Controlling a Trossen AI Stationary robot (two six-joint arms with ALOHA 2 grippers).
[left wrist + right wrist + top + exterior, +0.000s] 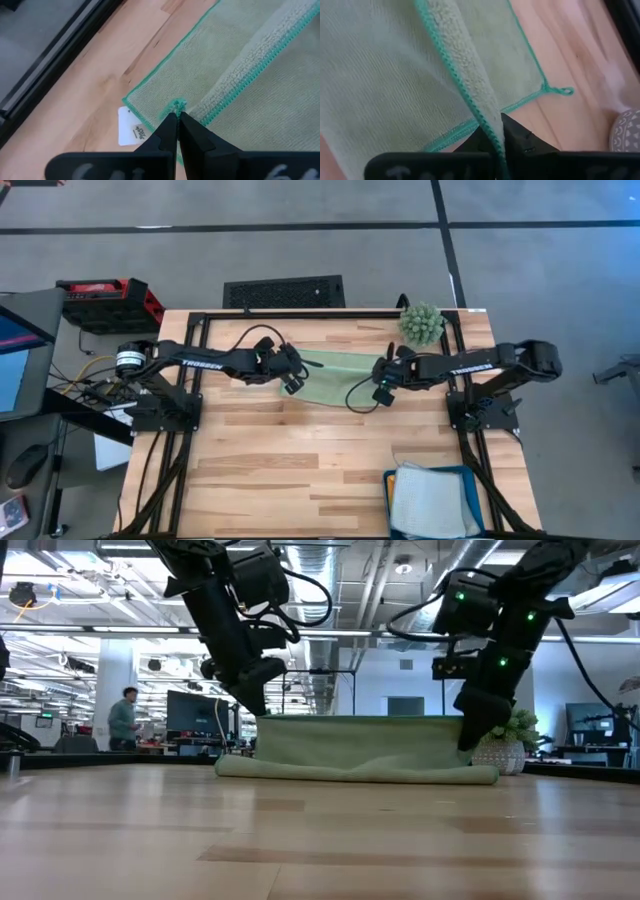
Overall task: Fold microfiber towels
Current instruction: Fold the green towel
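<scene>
A light green microfiber towel (335, 378) lies at the table's far middle, doubled over. Its lower layer and the rolled fold (355, 773) rest on the wood, and the upper layer (360, 740) stands raised between my two grippers. My left gripper (177, 117) is shut on the towel's left upper corner, and my right gripper (497, 131) is shut on its right upper corner. A white label (131, 131) lies on the wood beside the lower layer's corner. More pale towels (432, 500) lie in a teal tray (390, 478). My left gripper pinches the upper layer's corner (178, 105) at its green stitched hem, between the two fingertips. The fingers slant down from the table's left. The corner is lifted, and the cloth below it runs down to the fold on the table. My right gripper pinches the upper layer's stitched edge (487, 122) near its right corner, a single fluffy layer as far as it shows. The fingers slant down from the table's right. The edge is held above the lower layer, whose corner loop (562, 91) lies flat on the wood.
A spiky green ball plant (421, 323) stands at the far right, close behind my right gripper. A black frame rail (330, 312) runs along the far edge. The teal tray sits at the near right corner. Bare wood spreads over the near middle (290, 470). A person (122, 720) stands far off in the room.
</scene>
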